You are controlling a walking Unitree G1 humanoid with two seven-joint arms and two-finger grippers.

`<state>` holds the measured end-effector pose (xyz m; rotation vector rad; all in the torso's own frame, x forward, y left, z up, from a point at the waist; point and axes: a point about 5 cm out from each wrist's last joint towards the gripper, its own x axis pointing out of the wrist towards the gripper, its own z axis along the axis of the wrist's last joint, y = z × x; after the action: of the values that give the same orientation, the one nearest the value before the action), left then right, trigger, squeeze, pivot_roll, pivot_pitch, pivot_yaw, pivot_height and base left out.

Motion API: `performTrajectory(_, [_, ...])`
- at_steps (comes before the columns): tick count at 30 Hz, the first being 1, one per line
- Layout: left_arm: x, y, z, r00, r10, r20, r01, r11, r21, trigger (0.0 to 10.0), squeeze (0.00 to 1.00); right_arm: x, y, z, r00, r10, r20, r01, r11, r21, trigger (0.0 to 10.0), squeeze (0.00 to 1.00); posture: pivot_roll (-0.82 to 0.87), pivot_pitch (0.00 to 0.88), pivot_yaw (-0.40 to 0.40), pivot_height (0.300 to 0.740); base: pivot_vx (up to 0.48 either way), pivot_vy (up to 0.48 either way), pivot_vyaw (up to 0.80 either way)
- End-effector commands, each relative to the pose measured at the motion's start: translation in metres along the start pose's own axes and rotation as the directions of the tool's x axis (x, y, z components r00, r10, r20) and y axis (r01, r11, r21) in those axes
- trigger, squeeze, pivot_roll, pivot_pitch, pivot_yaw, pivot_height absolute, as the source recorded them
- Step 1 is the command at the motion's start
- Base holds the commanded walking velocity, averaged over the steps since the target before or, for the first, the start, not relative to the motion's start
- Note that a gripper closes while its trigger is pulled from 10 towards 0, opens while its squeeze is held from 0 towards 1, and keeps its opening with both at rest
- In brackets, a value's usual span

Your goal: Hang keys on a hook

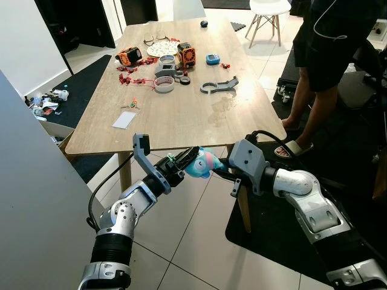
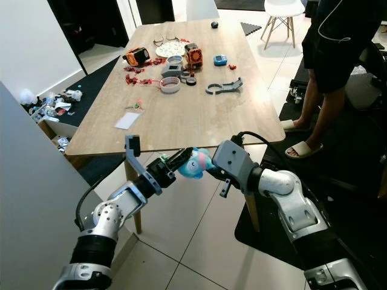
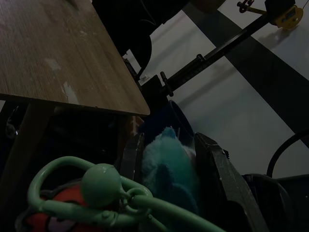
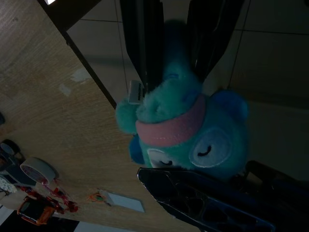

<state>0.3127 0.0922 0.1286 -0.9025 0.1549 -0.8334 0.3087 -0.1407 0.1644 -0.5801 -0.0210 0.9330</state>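
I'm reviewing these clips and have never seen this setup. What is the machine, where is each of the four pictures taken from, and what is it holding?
It is a humanoid robot with two silver arms ending in black two-fingered grippers. The two wide pictures come from a stereo camera on its head, looking down; the two dark ones come from cameras on its wrists.

Both the left gripper and the right gripper meet just off the near edge of a wooden table, each closed on a turquoise plush keychain toy with a pink band. The left wrist view shows its pale green clasp.

On the table lie tape rolls, orange gadgets, a white card and small red parts. A person stands on the right.
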Motion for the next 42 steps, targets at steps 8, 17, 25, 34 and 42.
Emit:
performTrajectory(8, [-0.003, 0.004, 0.003, 0.999, 0.031, 0.032, -0.031, 0.999, -0.011, 10.0, 0.0, -0.003, -0.01, 0.001, 0.998, -0.068, 0.009, 0.068, 0.997, 0.03, 10.0, 0.8, -0.14, 0.06, 0.097, 0.74, 0.0, 0.0, 0.0])
performTrajectory(17, [-0.003, 0.004, 0.009, 0.998, 0.026, 0.06, -0.026, 1.0, -0.01, 10.0, 0.0, -0.005, -0.01, -0.003, 0.998, -0.062, -0.025, 0.062, 0.998, 0.02, 10.0, 0.0, -0.14, 0.06, 0.096, 0.74, 0.0, 0.0, 0.0])
performTrajectory(25, [-0.006, 0.003, 0.015, 0.997, 0.013, 0.075, -0.014, 1.0, 0.009, 10.0, 0.0, -0.026, -0.015, -0.018, 0.993, -0.039, -0.116, 0.044, 0.998, 0.042, 10.0, 0.0, -0.14, 0.06, 0.096, 0.74, 0.0, 0.0, 0.0])
performTrajectory(34, [-0.007, -0.003, 0.024, 0.995, -0.037, 0.094, 0.033, 0.998, 0.045, 10.0, 0.0, -0.044, -0.033, -0.04, 0.948, -0.149, -0.281, 0.161, 0.987, 0.018, 10.0, 0.0, -0.14, 0.06, 0.095, 0.74, 0.0, 0.0, 0.0])
performTrajectory(42, [-0.01, -0.027, 0.025, 0.976, -0.214, 0.046, 0.205, 0.967, 0.149, 10.0, 0.0, -0.052, -0.066, -0.03, 0.899, -0.395, -0.189, 0.425, 0.892, 0.155, 10.0, 0.0, -0.14, 0.062, 0.092, 0.74, 0.0, 0.0, 0.0])
